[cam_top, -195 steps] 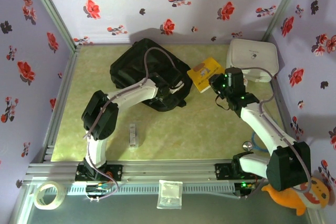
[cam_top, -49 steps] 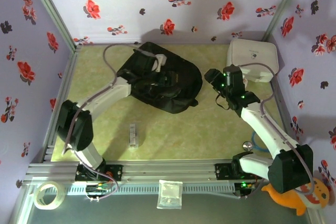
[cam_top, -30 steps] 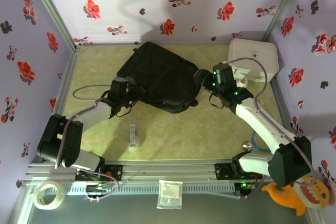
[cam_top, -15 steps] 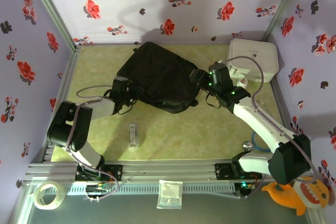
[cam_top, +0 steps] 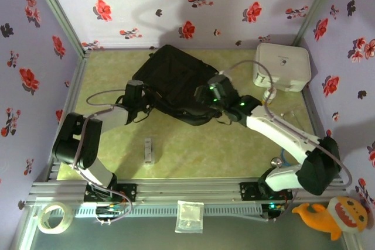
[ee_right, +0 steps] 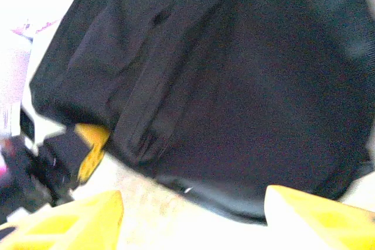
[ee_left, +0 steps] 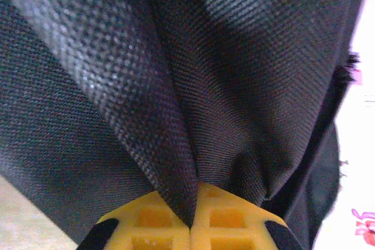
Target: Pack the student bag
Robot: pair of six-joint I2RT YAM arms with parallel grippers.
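The student bag [cam_top: 176, 80], a black fabric backpack, lies on the green mat at the back middle. At its left lower edge my left gripper [cam_top: 140, 102] is shut on a fold of the bag's fabric [ee_left: 176, 115], which is pinched between the yellow fingers [ee_left: 234, 221]. My right gripper [cam_top: 201, 98] reaches over the bag's right lower part. In the right wrist view its yellow fingers [ee_right: 76, 221] stand apart and open above the bag's bottom edge [ee_right: 234, 115], with nothing between them. The left gripper's yellow tip [ee_right: 91, 144] shows there at the bag's far side.
A white rounded hard case [cam_top: 281, 65] sits at the back right. A small clear block [cam_top: 149, 150] lies on the mat in front of the bag, and a round metal piece [cam_top: 274, 161] lies near the right base. Flowered walls close three sides.
The left gripper closed on the bag's fabric at its left lower edge. The right arm swung left from beside the white case to over the bag, its jaws much wider.
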